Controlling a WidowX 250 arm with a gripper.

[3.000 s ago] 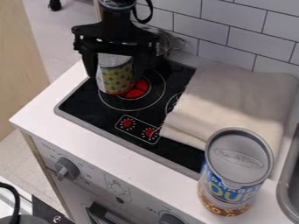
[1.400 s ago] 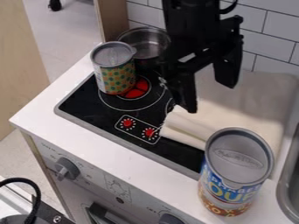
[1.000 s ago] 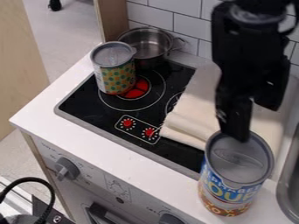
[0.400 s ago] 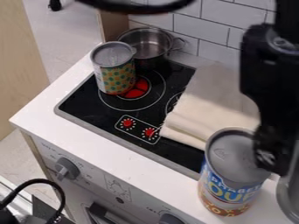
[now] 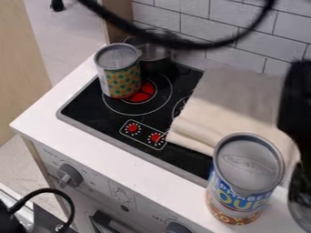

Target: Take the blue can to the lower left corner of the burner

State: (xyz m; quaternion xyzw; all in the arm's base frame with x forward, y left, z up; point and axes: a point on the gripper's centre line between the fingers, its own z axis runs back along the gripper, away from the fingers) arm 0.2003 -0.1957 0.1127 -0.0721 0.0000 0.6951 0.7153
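The blue can [image 5: 244, 179] stands upright on the counter [image 5: 97, 143], off the front right part of the burner [image 5: 100, 116]; the gripper [image 5: 298, 109] is at the right edge, right of the can, and seems dark and cut off there, so how far open it is, or whether it has hold of anything, I cannot tell; a patterned can [image 5: 119, 73] stands upright toward the burner's back left, a metal pot [image 5: 153, 52] behind it; a folded cloth [image 5: 228, 107] covers the right part.
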